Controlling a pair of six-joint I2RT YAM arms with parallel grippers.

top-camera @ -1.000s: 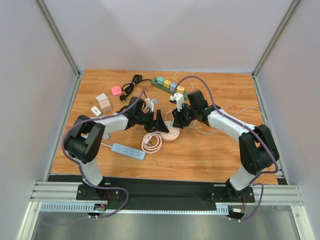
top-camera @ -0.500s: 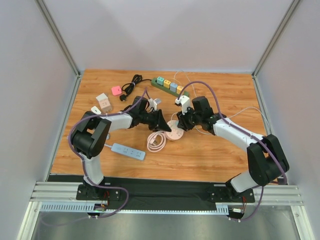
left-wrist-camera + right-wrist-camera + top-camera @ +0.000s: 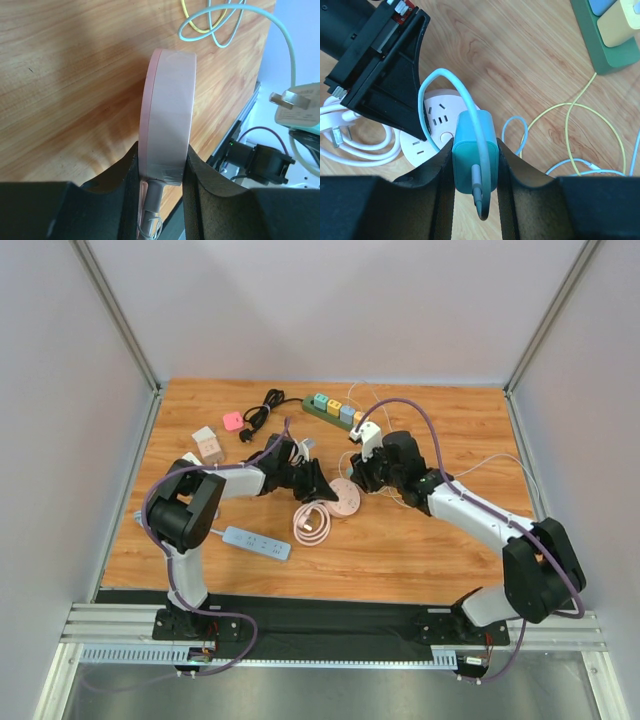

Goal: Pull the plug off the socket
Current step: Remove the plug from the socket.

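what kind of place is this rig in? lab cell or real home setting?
Most likely a lab test cell, not a home: aluminium frame posts and plain white panels box in one wooden tabletop, and it is laid out with props, a green power strip, a round pink socket, a teal plug.

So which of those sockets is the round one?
The pink socket in the middle, gripped by the left end effector. The green strip at the back and the pale blue strip near the front are both long and straight.
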